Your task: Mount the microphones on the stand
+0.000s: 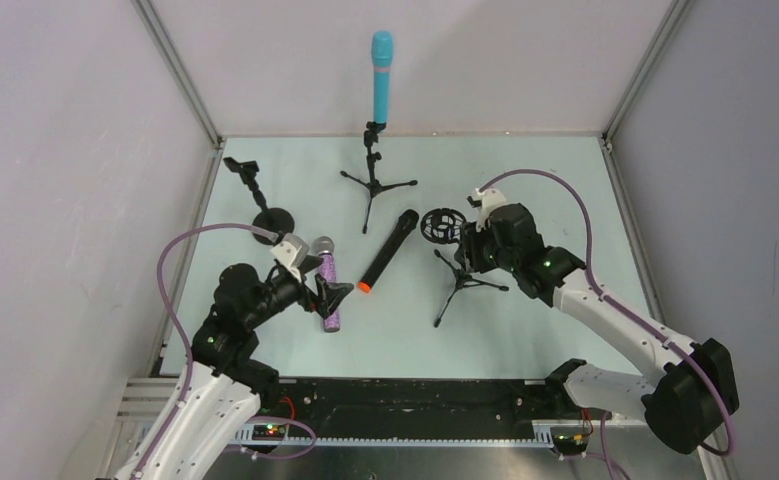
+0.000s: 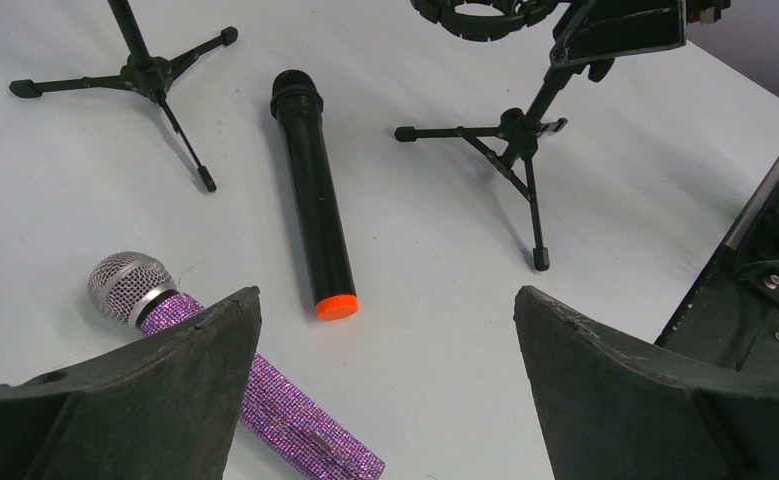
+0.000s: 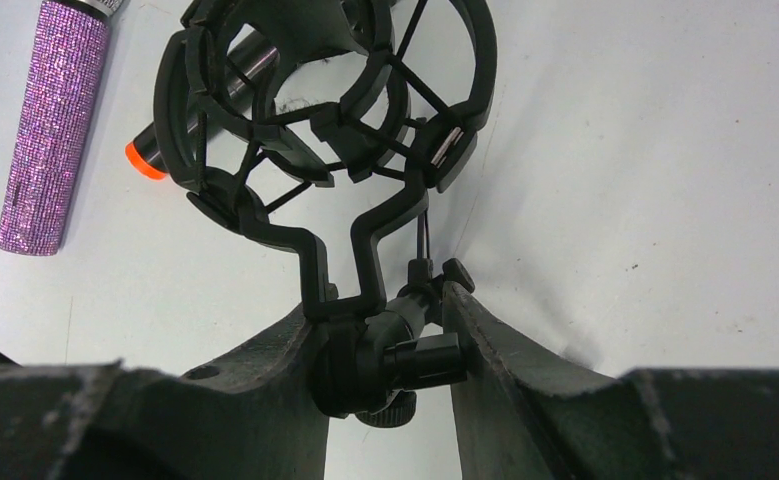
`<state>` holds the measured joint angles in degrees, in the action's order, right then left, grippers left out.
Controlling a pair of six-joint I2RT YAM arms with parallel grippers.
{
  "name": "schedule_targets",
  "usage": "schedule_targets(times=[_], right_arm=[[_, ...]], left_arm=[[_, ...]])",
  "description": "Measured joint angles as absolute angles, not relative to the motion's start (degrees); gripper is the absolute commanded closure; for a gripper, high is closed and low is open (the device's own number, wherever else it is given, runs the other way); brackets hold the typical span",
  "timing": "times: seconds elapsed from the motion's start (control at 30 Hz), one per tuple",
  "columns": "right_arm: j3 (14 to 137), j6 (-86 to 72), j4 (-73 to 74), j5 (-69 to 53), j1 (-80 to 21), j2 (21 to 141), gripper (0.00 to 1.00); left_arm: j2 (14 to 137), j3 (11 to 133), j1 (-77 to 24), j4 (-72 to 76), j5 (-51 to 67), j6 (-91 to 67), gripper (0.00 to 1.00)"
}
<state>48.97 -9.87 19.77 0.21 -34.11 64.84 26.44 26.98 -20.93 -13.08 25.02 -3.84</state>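
The turquoise-blue microphone (image 1: 381, 75) stands upright in the clip of a tripod stand (image 1: 372, 183) at top centre. The black microphone (image 1: 387, 251) lies diagonally on the surface (image 1: 525, 190) mid-frame, its orange end toward the lower left. It lies between the purple glitter microphone (image 1: 327, 268), flat at left, and the shock-mount stand (image 1: 443, 225) at right.

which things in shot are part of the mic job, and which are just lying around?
Job: turquoise mic, already on its tripod stand; purple glitter mic; black mic; shock-mount stand; round-base stand.
Not job: rig parts only, the purple cables and frame rails.
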Motion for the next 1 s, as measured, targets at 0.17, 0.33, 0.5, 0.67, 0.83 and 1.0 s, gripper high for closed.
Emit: schedule_targets(times=[0.17, 0.33, 0.5, 0.67, 0.83, 1.0], right_arm=[[48.5, -10.9, 19.4, -0.1, -34.2, 64.2, 0.24], [48.4, -11.0, 18.8, -0.8, -34.5, 61.9, 0.09], [47.9, -11.4, 18.3, -1.3, -34.6, 58.9, 0.03], [47.7, -11.9, 18.6, -2.0, -34.6, 56.8, 0.01], [47.7, -11.9, 19.7, -2.5, -34.3, 54.0, 0.01], [47.6, -12.0, 21.9, -3.5, -33.3, 50.4, 0.01]], left_arm=[[26.5, 27.0, -20.9, -13.1, 24.3, -3.8, 0.00], [26.5, 27.0, -20.9, -13.1, 23.9, -3.8, 0.00], [26.5, 27.0, -20.9, -13.1, 22.6, -3.9, 0.00], [27.0, 27.0, -20.9, -13.2, 20.1, -4.5, 0.00], [28.7, 27.0, -20.9, -13.7, 16.8, -6.1, 0.00], [30.3, 27.0, -20.9, -14.3, 13.9, -8.3, 0.00]])
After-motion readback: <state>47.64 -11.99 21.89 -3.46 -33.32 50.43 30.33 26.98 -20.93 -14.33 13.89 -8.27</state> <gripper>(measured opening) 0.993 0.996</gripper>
